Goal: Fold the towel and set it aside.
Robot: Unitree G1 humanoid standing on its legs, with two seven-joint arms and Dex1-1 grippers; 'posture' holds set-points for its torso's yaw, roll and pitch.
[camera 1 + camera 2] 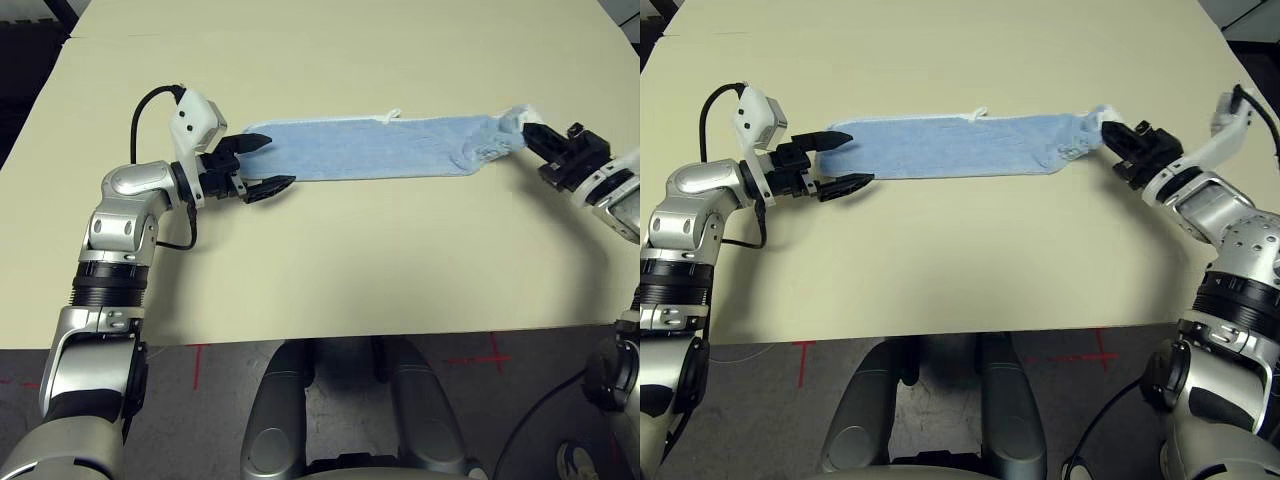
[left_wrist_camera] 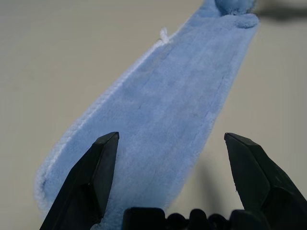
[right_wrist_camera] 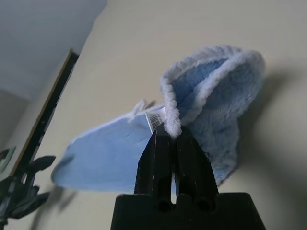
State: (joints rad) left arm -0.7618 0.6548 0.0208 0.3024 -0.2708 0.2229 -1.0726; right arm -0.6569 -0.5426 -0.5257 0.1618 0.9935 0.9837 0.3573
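Currently the towel (image 1: 370, 148) lies as 1 long, narrow light-blue strip on the bench (image 1: 350, 270), running side to side about midway between the near and far edges and nearer the right edge than the left. Most of its length is flat on the surface, with white stitched edging along the far long side and a small white loop sticking up near the middle of that side.

Right end: lifted off the bench and bunched. The right gripper (image 3: 171, 136) has its jaws clenched on the white edging at that end (a small printed tag shows just beside the pinch point in the right wrist view). The cloth curls over above the jaws and hangs down to the flat part. From the head views this gripper points toward the left, close to the right edge of the bench.

Left end: flat on the bench, rounded corner visible. The left gripper (image 1: 255, 165) sits at this end with its jaws released and spread wide, 1 finger over the far corner of the towel end and the other just off the near long side. Whether either finger touches the cloth, I cannot tell.
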